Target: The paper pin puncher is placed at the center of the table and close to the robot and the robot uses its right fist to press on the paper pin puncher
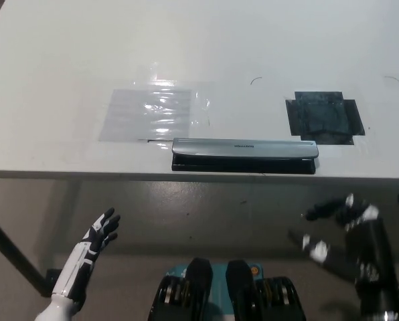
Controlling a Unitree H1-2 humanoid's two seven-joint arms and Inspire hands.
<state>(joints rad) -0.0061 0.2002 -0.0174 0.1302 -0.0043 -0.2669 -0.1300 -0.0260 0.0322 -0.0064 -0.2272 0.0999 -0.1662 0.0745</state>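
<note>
Black right hand (337,231) — low at lower right, above table height and in front of the table edge, fingers spread apart and holding nothing, not yet curled into the fist the task calls for. White left hand (100,234) — resting at lower left, below the table edge, fingers extended and apart, empty. Long silver-topped paper pin puncher with black base (244,156) — lying flat at the near edge of the white table (65,67), roughly central, long axis parallel to that edge, well apart from both hands. Clear, glossy plastic sheet (152,114) — flat on the tabletop just behind the puncher's left end, appearing to touch or nearly touch it. Dark square patch with notched corners (325,117) — on the tabletop behind the puncher's right end, slightly apart from it. Step in hand, by judgement: raising and closing the right hand. Best done by forming the fist fully before contact, lifting clear of the table edge, coming down squarely on the silver lever's top rather than its front lip, pressing straight downward — an off-centre or forward push likely to slide the puncher off the near edge.
</note>
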